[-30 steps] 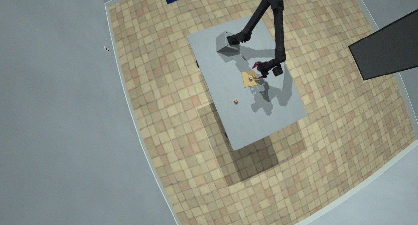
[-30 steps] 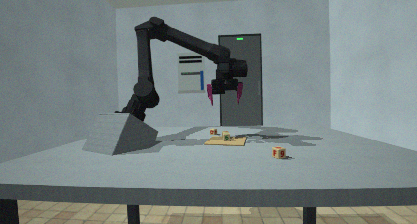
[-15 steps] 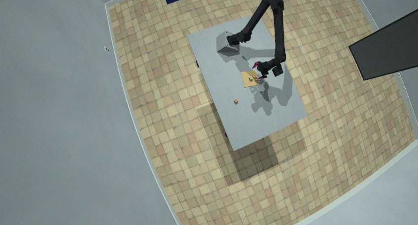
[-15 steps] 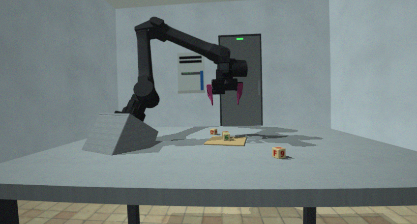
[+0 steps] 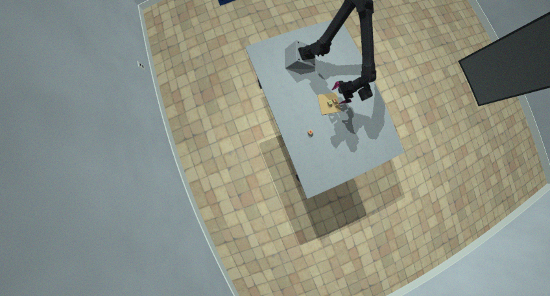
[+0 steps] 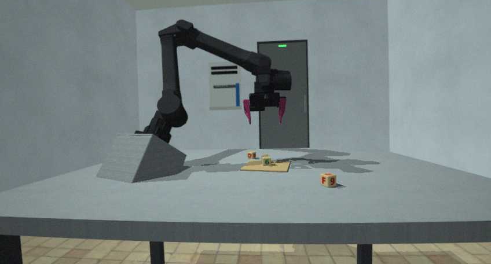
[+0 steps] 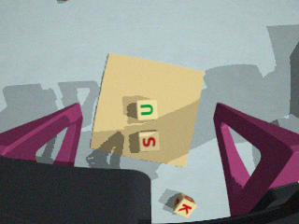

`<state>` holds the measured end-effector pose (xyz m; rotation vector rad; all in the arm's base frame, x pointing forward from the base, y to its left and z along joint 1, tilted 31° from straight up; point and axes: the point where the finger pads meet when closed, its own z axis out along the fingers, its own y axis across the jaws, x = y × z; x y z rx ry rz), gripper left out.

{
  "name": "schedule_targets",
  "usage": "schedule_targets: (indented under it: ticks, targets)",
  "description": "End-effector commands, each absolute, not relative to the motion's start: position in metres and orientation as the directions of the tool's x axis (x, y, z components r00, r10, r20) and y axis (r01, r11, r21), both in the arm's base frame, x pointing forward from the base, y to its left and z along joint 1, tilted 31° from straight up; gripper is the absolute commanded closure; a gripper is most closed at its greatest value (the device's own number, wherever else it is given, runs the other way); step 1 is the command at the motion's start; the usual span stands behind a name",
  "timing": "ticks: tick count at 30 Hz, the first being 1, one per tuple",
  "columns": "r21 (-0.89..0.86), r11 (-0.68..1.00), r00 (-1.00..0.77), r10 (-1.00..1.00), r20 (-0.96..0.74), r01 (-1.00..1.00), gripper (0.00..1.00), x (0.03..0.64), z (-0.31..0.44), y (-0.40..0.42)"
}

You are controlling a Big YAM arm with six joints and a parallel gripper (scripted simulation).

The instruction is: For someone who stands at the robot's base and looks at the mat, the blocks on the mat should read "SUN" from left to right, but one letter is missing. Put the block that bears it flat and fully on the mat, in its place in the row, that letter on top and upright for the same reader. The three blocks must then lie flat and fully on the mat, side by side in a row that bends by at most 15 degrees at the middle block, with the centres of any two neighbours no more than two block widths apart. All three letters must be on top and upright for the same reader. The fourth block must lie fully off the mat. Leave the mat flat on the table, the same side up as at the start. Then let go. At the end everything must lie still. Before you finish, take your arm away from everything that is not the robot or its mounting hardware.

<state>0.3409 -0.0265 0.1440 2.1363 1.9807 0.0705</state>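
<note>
The mat [image 5: 323, 110] [image 6: 248, 168] [image 7: 119, 70] lies flat. A block with a green U [image 5: 330, 102] [image 6: 266, 161] [image 7: 147, 110] on top sits near its middle. A block with a red S [image 5: 335, 100] [image 6: 265, 156] [image 7: 149, 141] on top sits beside it, on the base reader's left; both letters are upright for that reader. A block with a red K [image 6: 251, 155] [image 7: 185, 205] on top lies off the mat, turned. Another block [image 5: 310, 132] [image 6: 328, 180] lies off the mat, F and 9 on its sides; its red top mark is unreadable. My gripper [image 5: 336, 95] [image 6: 265, 123] [image 7: 148, 110] is open and empty, high above the mat.
The wedge-shaped robot base [image 5: 292, 56] [image 6: 127, 158] stands on the table [image 5: 347, 158] [image 6: 206, 199]. The F and 9 block is on the far side of the U block from the S block. The arm's shadow falls across part of the mat.
</note>
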Motion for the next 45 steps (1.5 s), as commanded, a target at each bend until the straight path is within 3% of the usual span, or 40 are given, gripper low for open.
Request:
schedule_targets:
  ticks: [1,13,21,45]
  targets:
    - [0.246,-0.065,0.096,0.988,-0.117,0.967,0.0,0.363,0.162,-0.034]
    - [0.248,-0.068,0.103,0.986,-0.129,0.966,0.0,0.472,0.12,-0.162]
    - [0.251,-0.067,0.104,0.985,-0.138,0.966,0.0,0.501,0.088,-0.233]
    - [0.218,-0.042,0.071,0.989,-0.128,0.975,0.0,0.497,0.079,-0.215]
